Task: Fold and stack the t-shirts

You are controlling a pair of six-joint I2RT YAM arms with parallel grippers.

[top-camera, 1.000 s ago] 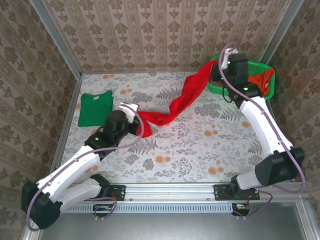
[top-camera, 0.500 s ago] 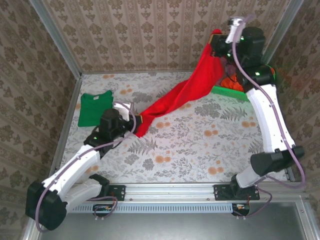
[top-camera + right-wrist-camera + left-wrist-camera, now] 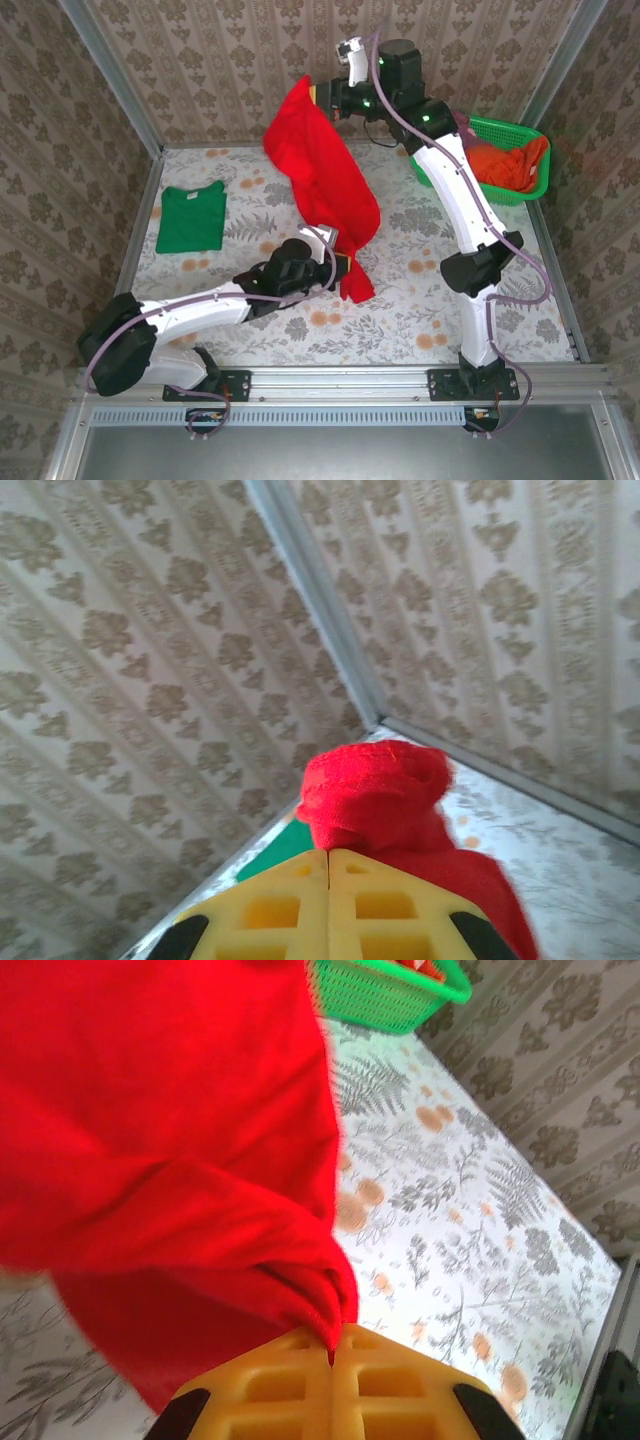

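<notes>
The bright red t-shirt (image 3: 325, 185) hangs stretched between both arms above the middle of the table. My right gripper (image 3: 318, 95) is shut on its upper end, high near the back wall; a bunched red corner (image 3: 375, 792) sticks out past the yellow fingers (image 3: 270, 905). My left gripper (image 3: 342, 268) is shut on the lower hem near the table centre, where red cloth (image 3: 170, 1130) is pinched between its yellow pads (image 3: 390, 1385). The emerald green t-shirt (image 3: 190, 216) lies folded flat at the table's left; a green sliver of it (image 3: 275, 852) shows in the right wrist view.
A green plastic mesh basket (image 3: 520, 135) stands at the back right corner with orange-red cloth (image 3: 505, 165) inside; its rim (image 3: 385, 1000) shows in the left wrist view. Patterned walls close in the left, back and right sides. A metal rail (image 3: 340, 385) runs along the near edge.
My right gripper has swung left and up from above the basket, lifting the red t-shirt clear of it. My left gripper has moved right toward the table centre, still holding the hem.
</notes>
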